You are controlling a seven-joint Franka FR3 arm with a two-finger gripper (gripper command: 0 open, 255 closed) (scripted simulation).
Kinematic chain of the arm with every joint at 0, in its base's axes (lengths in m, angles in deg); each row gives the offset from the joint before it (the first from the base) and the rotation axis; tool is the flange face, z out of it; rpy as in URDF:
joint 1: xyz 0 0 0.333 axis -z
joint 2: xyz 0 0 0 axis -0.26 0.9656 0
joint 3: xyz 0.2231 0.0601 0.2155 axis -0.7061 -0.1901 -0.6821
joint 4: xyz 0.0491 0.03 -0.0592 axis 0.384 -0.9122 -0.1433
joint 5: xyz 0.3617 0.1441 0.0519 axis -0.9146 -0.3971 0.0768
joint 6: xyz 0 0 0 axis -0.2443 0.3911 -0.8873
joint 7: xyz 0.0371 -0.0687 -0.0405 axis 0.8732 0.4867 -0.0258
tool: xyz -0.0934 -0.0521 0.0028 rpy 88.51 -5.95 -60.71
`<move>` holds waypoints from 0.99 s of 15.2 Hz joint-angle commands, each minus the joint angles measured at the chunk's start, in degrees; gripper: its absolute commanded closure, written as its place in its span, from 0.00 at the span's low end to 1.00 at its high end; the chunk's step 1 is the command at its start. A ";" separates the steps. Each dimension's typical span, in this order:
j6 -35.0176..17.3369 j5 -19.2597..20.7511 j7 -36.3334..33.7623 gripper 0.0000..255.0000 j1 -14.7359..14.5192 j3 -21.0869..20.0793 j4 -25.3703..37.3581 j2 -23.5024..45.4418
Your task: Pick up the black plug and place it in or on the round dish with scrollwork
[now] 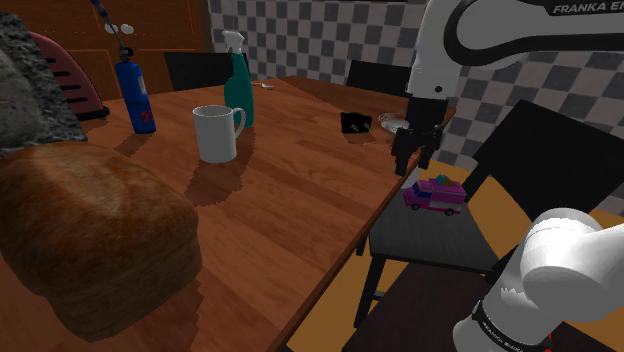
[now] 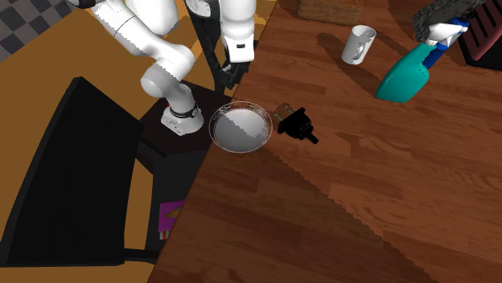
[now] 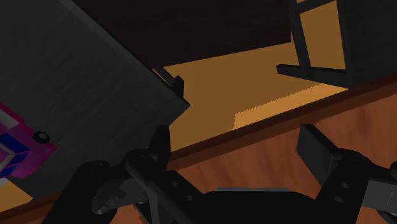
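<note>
Setting: wooden bench in front of a checkered wall, with orange floor below.

1. Hand: I see it hanging at the bench's edge, beside a black chair. In the wrist view its fingers stand apart with nothing between them.
2. Toy van: pink and purple, on the chair seat, just below the hand.
3. Round dish: on the bench at its edge, near the hand, nothing in it.
4. Black plug: lying on the bench just beside the dish, farther in from the edge.
5. White mug and teal spray bottle: mid-bench, close together.
6. Blue bottle: beyond those.
7. Bread loaf: nearest the shoulder camera.
</note>
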 commanded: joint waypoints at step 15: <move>-4.55 4.49 5.14 0.00 2.18 3.94 26.81 27.65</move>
